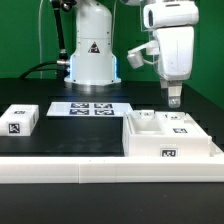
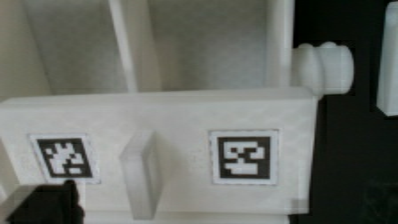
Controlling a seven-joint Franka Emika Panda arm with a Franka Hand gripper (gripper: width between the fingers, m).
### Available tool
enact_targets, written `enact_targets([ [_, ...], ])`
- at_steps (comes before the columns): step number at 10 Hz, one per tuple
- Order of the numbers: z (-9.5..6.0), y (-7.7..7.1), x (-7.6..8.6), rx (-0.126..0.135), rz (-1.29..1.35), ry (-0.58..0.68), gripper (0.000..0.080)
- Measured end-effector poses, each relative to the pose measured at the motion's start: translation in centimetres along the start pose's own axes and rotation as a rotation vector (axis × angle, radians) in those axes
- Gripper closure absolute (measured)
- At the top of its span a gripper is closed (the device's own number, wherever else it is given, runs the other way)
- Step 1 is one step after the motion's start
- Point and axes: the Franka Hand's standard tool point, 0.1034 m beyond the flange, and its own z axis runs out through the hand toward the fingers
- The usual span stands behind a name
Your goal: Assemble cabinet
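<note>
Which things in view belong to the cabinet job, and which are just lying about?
Job in hand:
- the cabinet, the large white tagged box
- the gripper, above the cabinet

Lying about:
- small tagged block
- long white rail
- marker board, fixed on the table

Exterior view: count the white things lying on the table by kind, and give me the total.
Cabinet: 1
Small block: 1
Marker board: 1
Rail: 1
Total: 4
</note>
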Motion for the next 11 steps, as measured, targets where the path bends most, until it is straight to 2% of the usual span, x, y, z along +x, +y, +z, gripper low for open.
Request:
enact_targets([
  [2,0.1,-0.1,0.0,0.001,0.0,0.0,0.0002],
  [3,0.2,-0.7,0.1,-0.009,-0.005,0.006,0.0002],
  [4,0.5,-1.9,-0.2,-0.002,-0.008,0.004,0.0002],
  [6,0.1,-3.4,-0.4,0.002,-0.015,-0.003,0.0002],
  [8,0.3,-5.3,-1.3,0.026,-0.012,-0.018,0.0002],
  [11,0.4,-5.3,-1.3,0.028,-0.011,-0.017,0.0002],
])
